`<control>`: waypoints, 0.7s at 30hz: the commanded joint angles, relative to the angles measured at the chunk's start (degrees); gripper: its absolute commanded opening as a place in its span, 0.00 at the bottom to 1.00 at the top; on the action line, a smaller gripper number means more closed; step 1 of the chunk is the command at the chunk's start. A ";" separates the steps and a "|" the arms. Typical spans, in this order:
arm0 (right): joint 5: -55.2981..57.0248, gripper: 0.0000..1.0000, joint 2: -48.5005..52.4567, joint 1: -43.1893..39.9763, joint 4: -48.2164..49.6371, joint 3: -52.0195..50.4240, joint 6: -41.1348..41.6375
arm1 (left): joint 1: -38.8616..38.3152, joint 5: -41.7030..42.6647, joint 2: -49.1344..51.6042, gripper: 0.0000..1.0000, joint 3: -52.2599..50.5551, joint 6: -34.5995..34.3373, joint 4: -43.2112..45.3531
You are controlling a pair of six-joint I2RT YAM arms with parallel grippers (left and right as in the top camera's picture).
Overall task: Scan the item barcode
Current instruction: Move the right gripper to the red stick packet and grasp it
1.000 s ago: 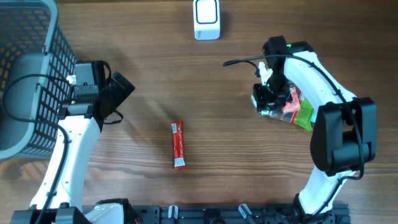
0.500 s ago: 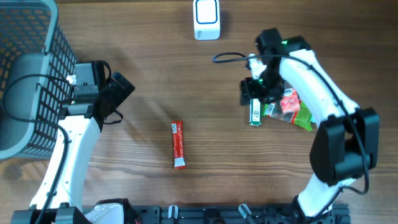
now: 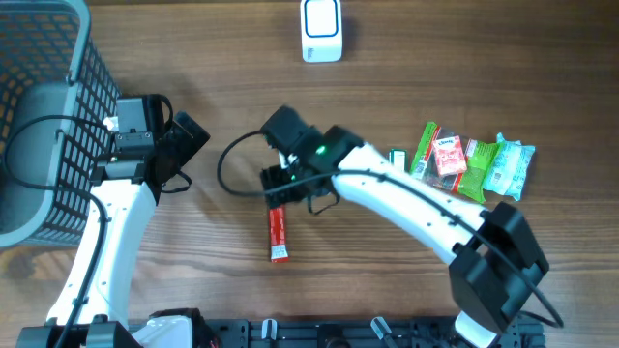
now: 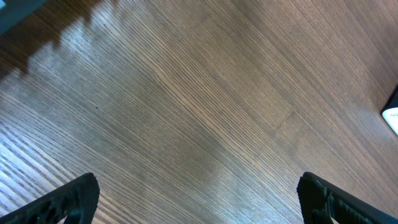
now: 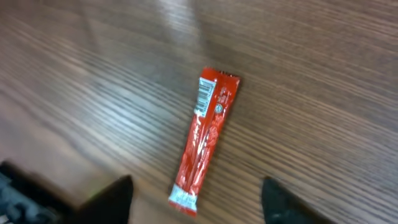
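Overhead view: The left pincer [image 3: 190, 136] hangs beside the mesh basket [image 3: 39, 58] over bare worktop [image 3: 222, 87]. The right arm extends across to the middle, with the right pincer [image 3: 282, 186] over the upper end of the red stick sachet [image 3: 278, 232]. The sachet lies flat near the middle of the worktop, well apart from the white scanner [image 3: 321, 30] at the far edge. A cluster of snack packets [image 3: 464, 159] lies to the right.

Left wrist view: The left fingers [image 4: 68, 199] stand at full spread. Only wood grain shows between them, and nothing is held or touched.

Right wrist view: The right fingers [image 5: 115, 196], blurred, stand moderately apart and grip nothing. The sachet's near end lies in the gap between them; contact cannot be confirmed. Its white barcode label [image 5: 204, 94] faces up at the far end.
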 commanded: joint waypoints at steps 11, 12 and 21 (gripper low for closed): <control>9.90 0.50 -0.52 8.94 17.77 -15.96 20.55 | -0.17 -0.96 0.17 1.00 0.07 0.66 0.15; 9.90 0.47 -0.35 9.07 19.43 -17.18 20.46 | -0.17 -0.96 0.17 1.00 0.07 0.66 0.15; 12.85 0.29 0.22 9.25 23.78 -19.67 19.89 | -0.17 -0.96 0.17 1.00 0.07 0.66 0.15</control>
